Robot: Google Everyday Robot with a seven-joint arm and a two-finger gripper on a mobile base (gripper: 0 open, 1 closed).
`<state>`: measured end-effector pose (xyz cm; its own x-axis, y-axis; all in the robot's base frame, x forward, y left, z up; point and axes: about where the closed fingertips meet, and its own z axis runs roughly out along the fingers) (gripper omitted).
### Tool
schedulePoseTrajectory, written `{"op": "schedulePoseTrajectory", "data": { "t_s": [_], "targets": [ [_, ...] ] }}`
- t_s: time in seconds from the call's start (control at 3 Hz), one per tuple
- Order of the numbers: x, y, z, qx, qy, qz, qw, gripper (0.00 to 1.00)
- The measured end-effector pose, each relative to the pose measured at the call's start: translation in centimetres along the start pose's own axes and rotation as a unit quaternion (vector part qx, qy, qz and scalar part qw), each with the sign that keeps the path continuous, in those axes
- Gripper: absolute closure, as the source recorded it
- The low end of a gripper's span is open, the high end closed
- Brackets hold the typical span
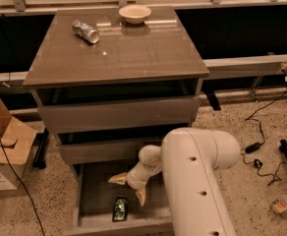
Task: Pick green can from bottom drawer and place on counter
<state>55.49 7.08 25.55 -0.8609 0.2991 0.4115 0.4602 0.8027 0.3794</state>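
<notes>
end effector [129,188] over bottom drawer [92,195] | fingers apart, empty | green can [120,208] just beside it, nearer drawer front

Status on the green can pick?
Claw open, hovering inside bottom drawer. Green can near drawer front, just beyond claw, ungrasped. Nothing between them.
</notes>
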Motion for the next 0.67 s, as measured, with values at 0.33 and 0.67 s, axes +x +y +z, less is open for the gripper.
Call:
{"op": "schedulePoseTrajectory", "data": {
  "t_s": [0.33, 0.67],
  "targets": [
    [-0.2, 0.6, 4.4, 0.007, 0.032, -0.011, 0.9994, 0.0],
    [-0.2, 0.2, 8.4, 0.007, 0.069, -0.004, 0.9976, 0.0]
  ]
}}
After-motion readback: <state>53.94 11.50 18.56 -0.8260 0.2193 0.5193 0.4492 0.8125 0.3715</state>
